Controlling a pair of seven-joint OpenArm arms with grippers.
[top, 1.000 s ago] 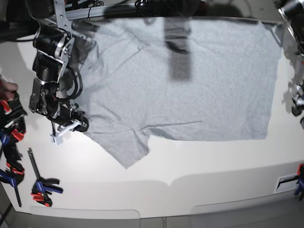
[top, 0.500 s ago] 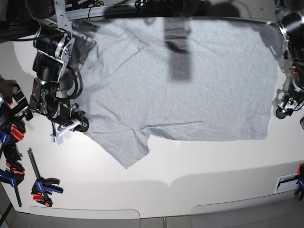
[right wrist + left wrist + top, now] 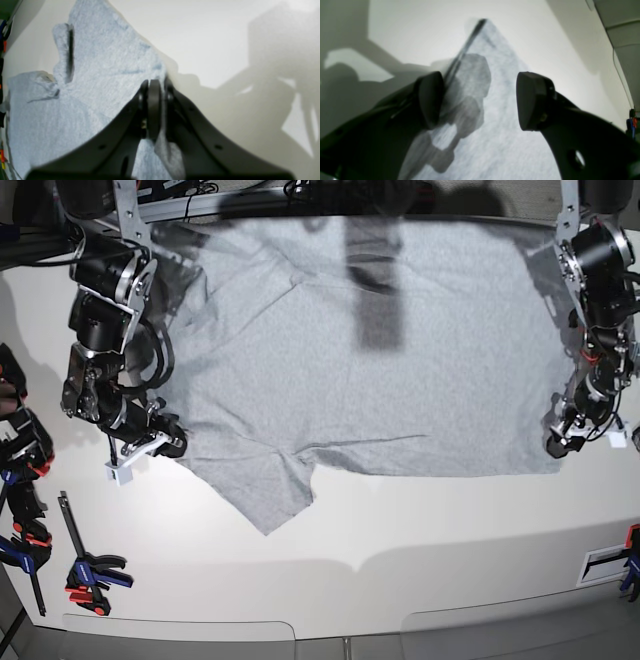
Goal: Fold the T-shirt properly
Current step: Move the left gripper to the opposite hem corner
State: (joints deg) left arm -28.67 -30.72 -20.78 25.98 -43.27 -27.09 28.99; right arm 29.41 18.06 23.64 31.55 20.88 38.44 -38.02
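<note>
While the T-shirt (image 3: 390,350) lies spread plain side up across the far half of the table (image 3: 400,560), reaching to its far edge, the nearer half stays bare apart from a row of clamps (image 3: 90,570) along the near-left corner and left edge. One sleeve (image 3: 268,495) points toward the near edge, flat but for a few creases where it meets the body.

At the left edge of the cloth, the right gripper (image 3: 153,100) is pressed together on a pinch of grey fabric; the right wrist view shows the cloth's edge caught between the fingers, with a small raised pleat beyond. At the shirt's near-right corner, by the table's right edge, the left gripper (image 3: 480,100) stands spread, one pad on each side of the pointed corner of cloth (image 3: 485,37), hovering just over it. Whether its tips touch the fabric cannot be told from the wrist view.

The step in hand looks to be taking a second hold so both arms can carry a fold together. To do it well, the left gripper should drop straight onto the corner and close over the hem itself, taking all the layers there and not only the top one. The right hold should keep its pinch without tugging, or the hem will skew. Once both hold, lifting evenly and low should keep the body from dragging and wrinkling further back toward the far edge.
</note>
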